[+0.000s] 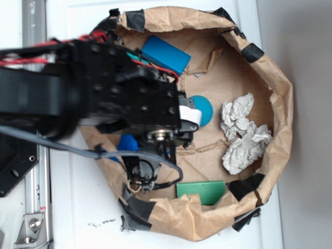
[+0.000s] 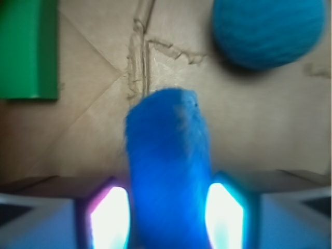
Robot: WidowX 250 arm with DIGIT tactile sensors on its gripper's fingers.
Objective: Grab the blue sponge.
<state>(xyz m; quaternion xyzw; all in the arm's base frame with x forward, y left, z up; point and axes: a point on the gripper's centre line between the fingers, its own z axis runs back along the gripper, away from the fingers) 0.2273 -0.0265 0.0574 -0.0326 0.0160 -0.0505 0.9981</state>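
The black gripper (image 2: 167, 207) is clamping the flat, matte, bright-blue porous sponge (image 2: 168, 171) between its 2 fingers (image 2: 109, 215), above the brown paper basin (image 1: 280, 93), near the teal-blue dimpled ball (image 2: 267, 31) and green block (image 2: 28, 49). No writing is showing.

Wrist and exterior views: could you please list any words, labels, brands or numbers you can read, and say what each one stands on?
None can be read in either view.
The blue sponge, ball, blue block, green block and paper bag show no print.
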